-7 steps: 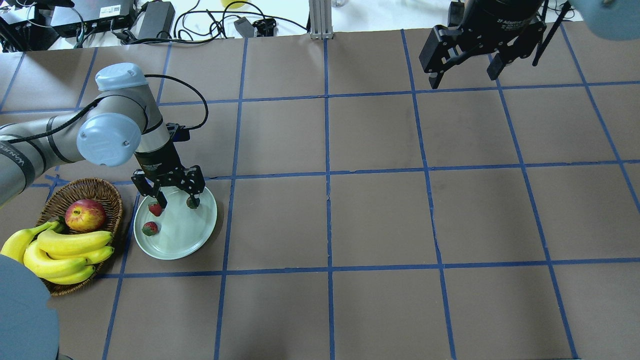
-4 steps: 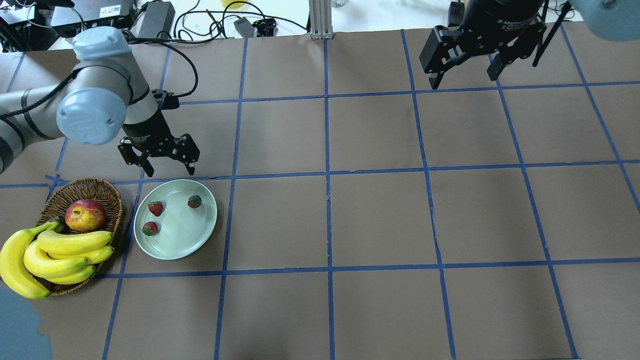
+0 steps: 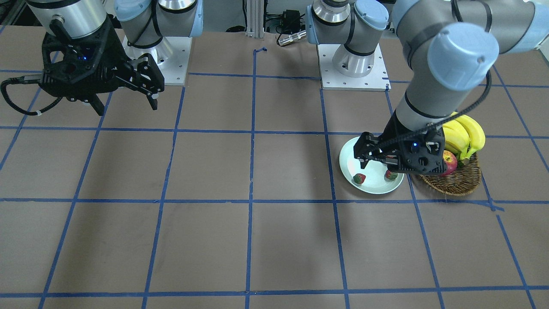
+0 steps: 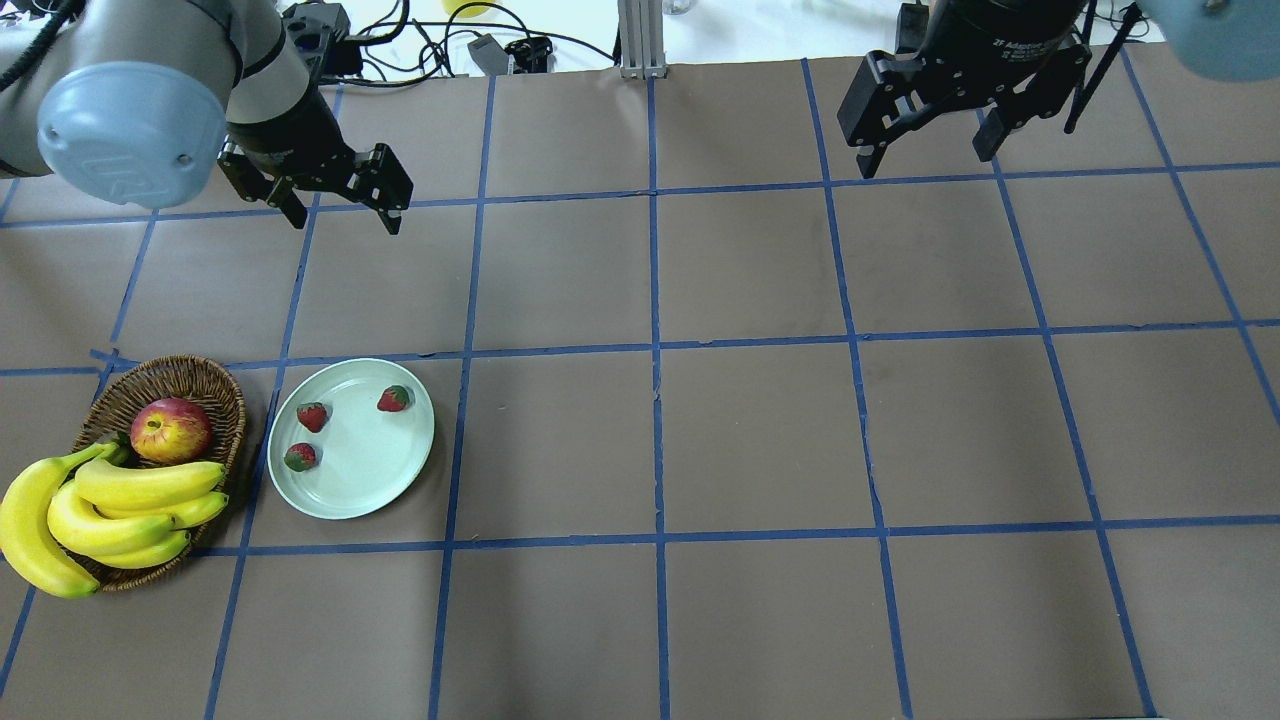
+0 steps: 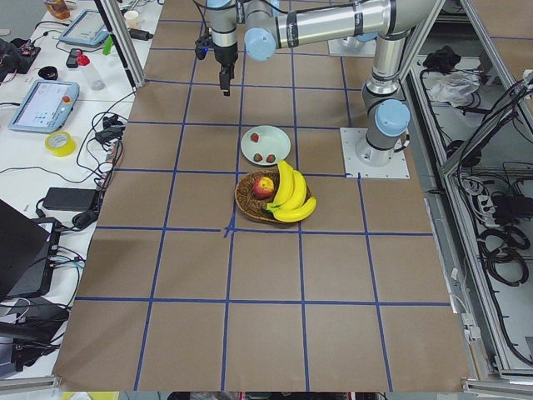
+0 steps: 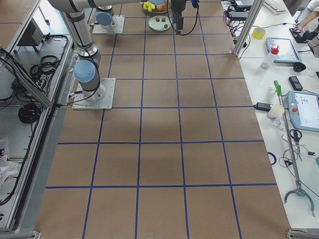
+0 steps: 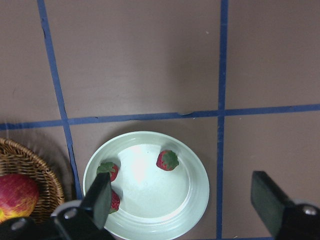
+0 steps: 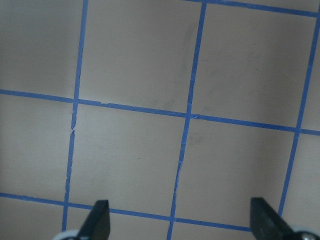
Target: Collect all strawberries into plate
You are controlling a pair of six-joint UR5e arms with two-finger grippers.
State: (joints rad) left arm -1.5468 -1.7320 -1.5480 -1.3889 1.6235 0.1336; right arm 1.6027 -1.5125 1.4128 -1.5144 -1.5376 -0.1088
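Observation:
The pale mint-green plate [image 4: 360, 475] sits at the table's left, next to the basket. All three strawberries [image 4: 312, 416] [image 4: 299, 457] [image 4: 394, 398] lie on it. My left gripper [image 4: 345, 215] is open and empty, raised well above the table and beyond the plate. Its wrist view looks down on the plate [image 7: 150, 200] with the berries [image 7: 167, 160] between its fingers [image 7: 97, 200]. In the front view the left gripper [image 3: 381, 165] hides one berry; two others [image 3: 359, 178] [image 3: 390, 174] show. My right gripper [image 4: 930, 155] is open and empty, high at the far right.
A brown wicker basket [image 4: 180, 368] left of the plate holds a red-yellow apple [image 4: 170, 429] and a bunch of bananas [image 4: 110, 500]. Brown paper with a blue tape grid covers the table. Cables and boxes lie past the far edge.
My left gripper has lifted off the plate, open, and drawn away toward the table's far side. The third strawberry stays on the plate. The right arm has not moved.

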